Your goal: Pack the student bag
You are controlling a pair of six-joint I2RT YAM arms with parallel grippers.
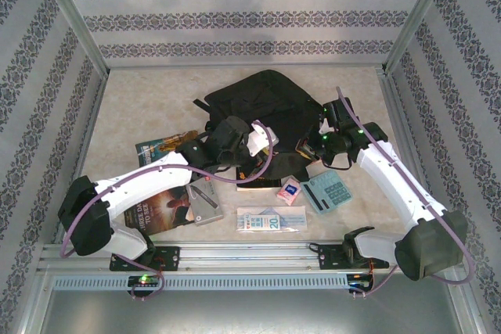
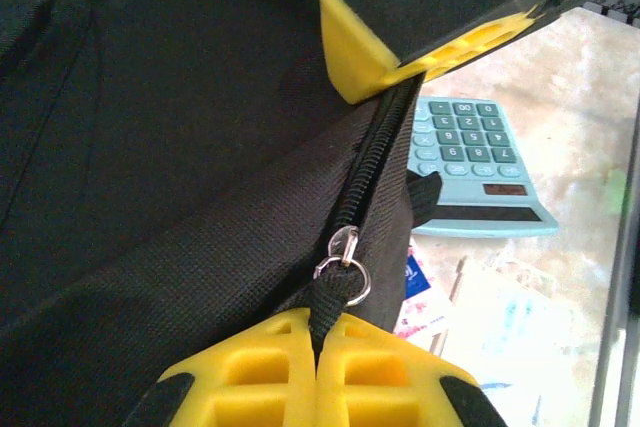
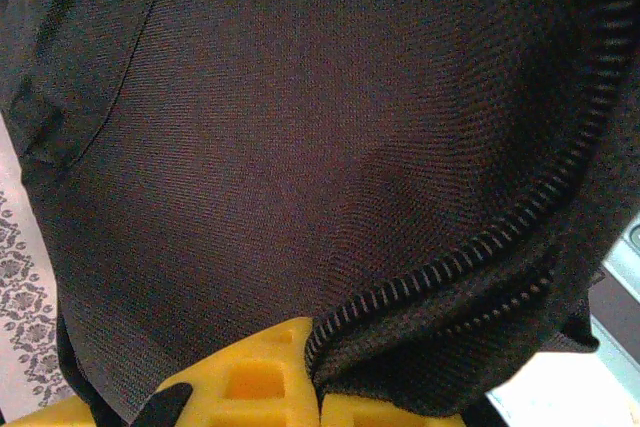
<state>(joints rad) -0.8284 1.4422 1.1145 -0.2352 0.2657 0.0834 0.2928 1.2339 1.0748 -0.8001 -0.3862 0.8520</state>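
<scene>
Left wrist view has the left gripper (image 2: 316, 352) with its 2 yellow fingers pressed together on the black zip pull (image 2: 325, 302). The pull hangs from the metal slider (image 2: 345, 245) on the student bag (image 2: 180, 147). The bag lies in the middle of the table (image 1: 133, 107), nearer its far edge. The right gripper (image 3: 316, 392) is clamped on the bag's fabric beside the zip teeth (image 3: 450, 262), just along the track from the slider.

The step in hand looks like working the zip. To do it well, the left arm should draw the pull straight along the line of the teeth, not upward or sideways. Meanwhile the right holds its pinch firm, so the soft fabric is taut and does not bunch at the slider. A slow pull suits so small a tab.

Whether the teeth are meshed or parted is hard to tell, and the bag's inside is hidden. From above, both grippers blur into the black fabric. The left arm covers part of a book (image 1: 160, 209) by the near-left corner, and a calculator (image 1: 327, 191) lies toward the near edge on the right.
</scene>
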